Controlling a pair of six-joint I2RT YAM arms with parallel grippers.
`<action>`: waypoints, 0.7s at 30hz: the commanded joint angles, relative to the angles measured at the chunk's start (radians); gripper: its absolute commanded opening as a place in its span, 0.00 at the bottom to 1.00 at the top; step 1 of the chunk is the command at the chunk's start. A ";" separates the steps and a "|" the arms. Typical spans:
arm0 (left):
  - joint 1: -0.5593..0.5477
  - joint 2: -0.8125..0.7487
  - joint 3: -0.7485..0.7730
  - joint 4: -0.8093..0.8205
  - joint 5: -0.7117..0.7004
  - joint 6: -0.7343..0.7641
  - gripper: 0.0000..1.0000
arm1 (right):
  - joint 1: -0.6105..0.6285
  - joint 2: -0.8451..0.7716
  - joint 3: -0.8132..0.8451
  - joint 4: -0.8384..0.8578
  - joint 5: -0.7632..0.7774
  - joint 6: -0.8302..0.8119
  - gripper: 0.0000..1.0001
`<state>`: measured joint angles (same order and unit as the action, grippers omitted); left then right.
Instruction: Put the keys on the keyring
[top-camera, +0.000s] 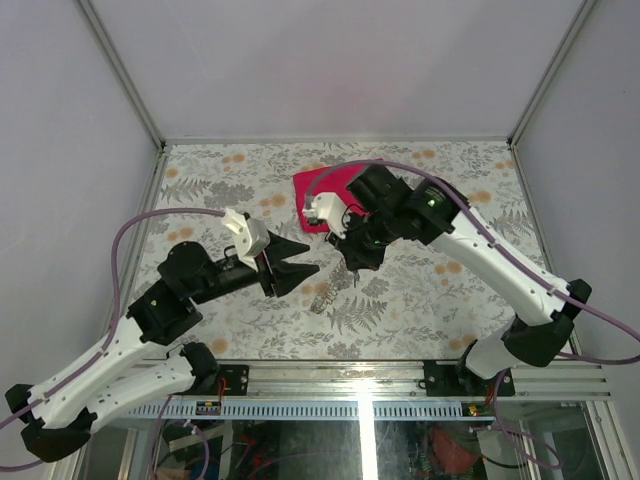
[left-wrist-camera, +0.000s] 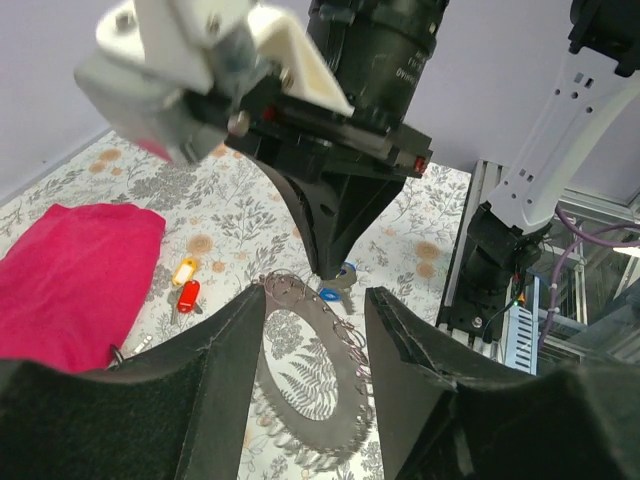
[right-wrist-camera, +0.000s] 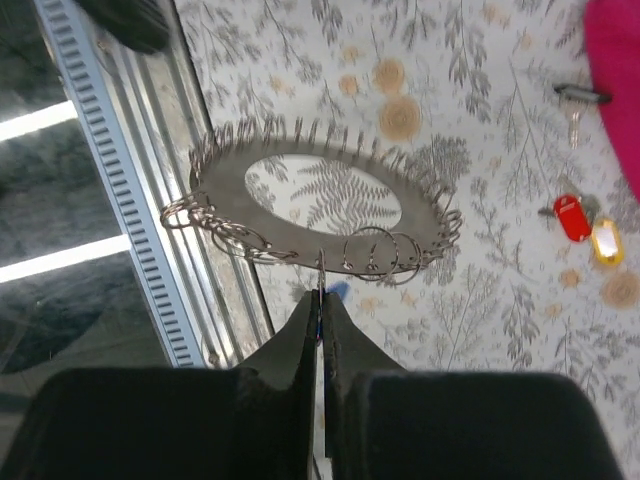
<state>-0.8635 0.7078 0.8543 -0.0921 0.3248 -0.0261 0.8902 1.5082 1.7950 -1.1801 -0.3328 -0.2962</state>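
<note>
The keyring (right-wrist-camera: 222, 186) is a flat grey metal oval with a wide open centre and several small wire loops round its rim. My right gripper (right-wrist-camera: 321, 292) points down and is shut on one thin loop at the rim's near edge. A blue key tag (right-wrist-camera: 338, 290) shows just beyond its tips. In the left wrist view the keyring (left-wrist-camera: 343, 375) lies between the open fingers of my left gripper (left-wrist-camera: 316, 292), with the right gripper (left-wrist-camera: 328, 262) at its far end. From above, the left gripper (top-camera: 312, 257) faces the right gripper (top-camera: 352, 272) over the keyring (top-camera: 322, 297).
Keys with a red tag (left-wrist-camera: 187, 296) and a yellow tag (left-wrist-camera: 184, 270) lie on the floral tabletop beside a crimson cloth (left-wrist-camera: 70, 270). A key (right-wrist-camera: 575, 100) with a black tag lies near the cloth's edge. The table's metal front rail (right-wrist-camera: 110, 180) runs close to the keyring.
</note>
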 joint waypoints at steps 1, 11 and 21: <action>-0.002 -0.045 -0.031 0.003 -0.017 0.017 0.46 | 0.028 0.023 0.054 -0.126 0.146 0.046 0.00; -0.002 0.012 -0.021 0.028 0.160 0.089 0.45 | 0.043 -0.047 0.043 -0.069 0.013 0.015 0.00; -0.002 0.126 0.035 0.057 0.298 0.109 0.42 | 0.051 -0.128 -0.009 -0.004 -0.125 -0.008 0.00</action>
<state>-0.8635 0.8124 0.8360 -0.1059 0.5472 0.0582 0.9306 1.4418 1.7821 -1.2324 -0.3683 -0.2890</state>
